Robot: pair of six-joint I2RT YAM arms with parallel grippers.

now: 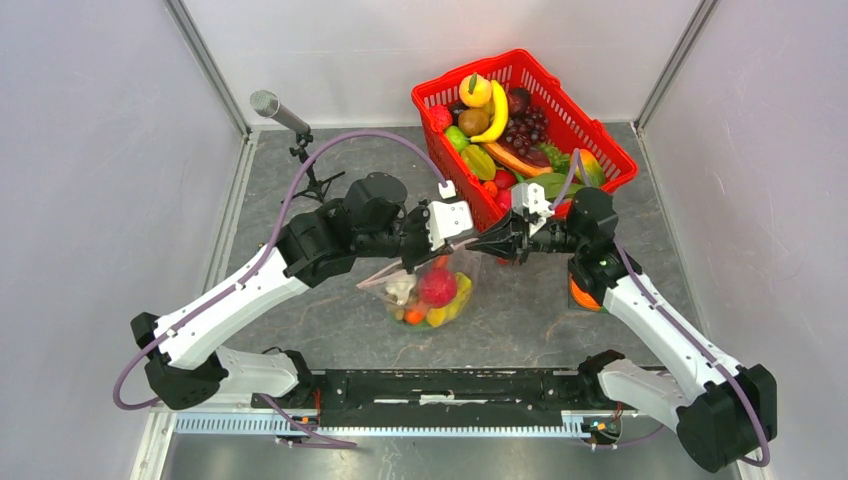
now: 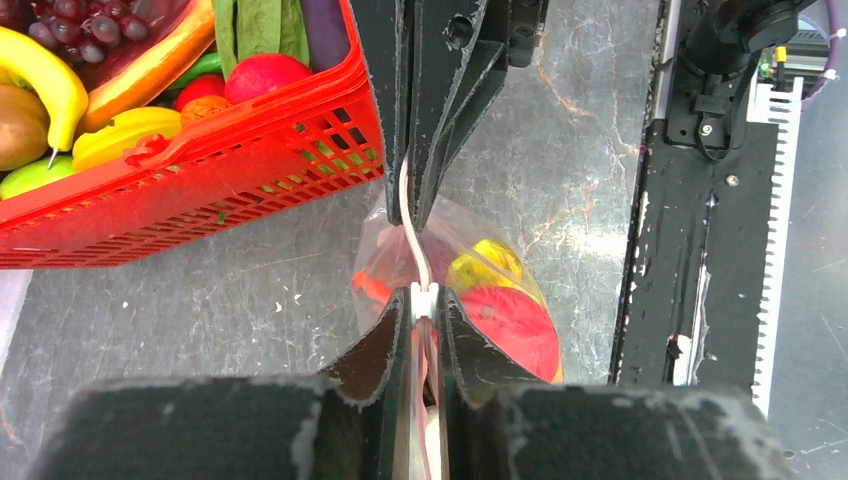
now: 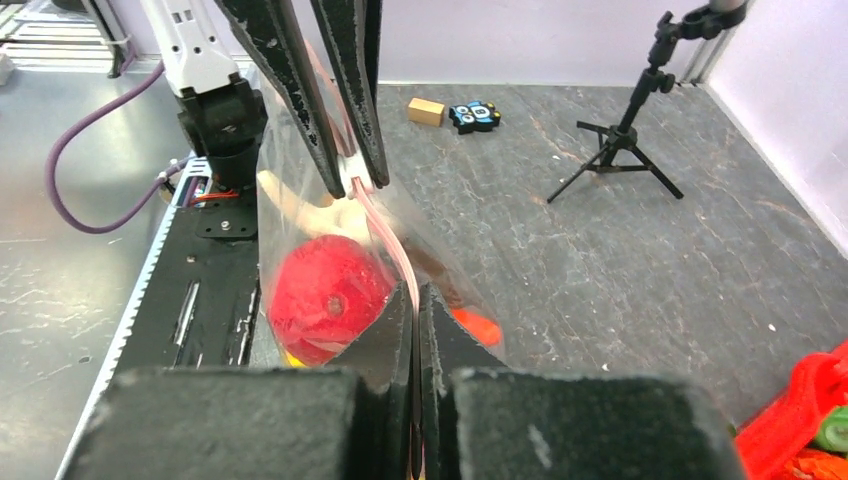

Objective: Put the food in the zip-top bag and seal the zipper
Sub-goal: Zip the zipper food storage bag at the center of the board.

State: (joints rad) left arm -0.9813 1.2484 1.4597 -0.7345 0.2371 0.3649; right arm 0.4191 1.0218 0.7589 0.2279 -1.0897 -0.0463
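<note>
L hand (image 2: pixel 425 305) is pinched tight on the zipper (image 2: pixel 408 240), the pale pink strip running up out of its grip. R hand (image 3: pixel 415 300) is clamped on the same strip from the opposite side, jaws all but together. The two hands face each other tip to tip w/ only a short run of strip btwn them. I read this as a hold-and-pull setup: one hand anchors the mouth so it can't slide, and the other grips the zipper's white slider, prob. to run it along next.

Below the strip the bag (image 1: pixel 432 290) hangs mouth up, so the food sits low, away from the zipper. Inside I see a red round fruit (image 3: pixel 325 295) w/ something yellow (image 2: pixel 485 265) beside it. There's also an orange bit (image 3: pixel 472 325) and a pale piece (image 1: pixel 400 288) too blurred to name. Can't tell if the bag's bottom rests on the worktop (image 1: pixel 540 320) or hangs just clear of it.

The red basket (image 1: pixel 600 128) stands just behind, loaded w/ more toy fruit, and isn't touching the bag as far as I can see. My call: filling looks done and sealing is in hand. Whether the strip is closed end to end isn't visible.
</note>
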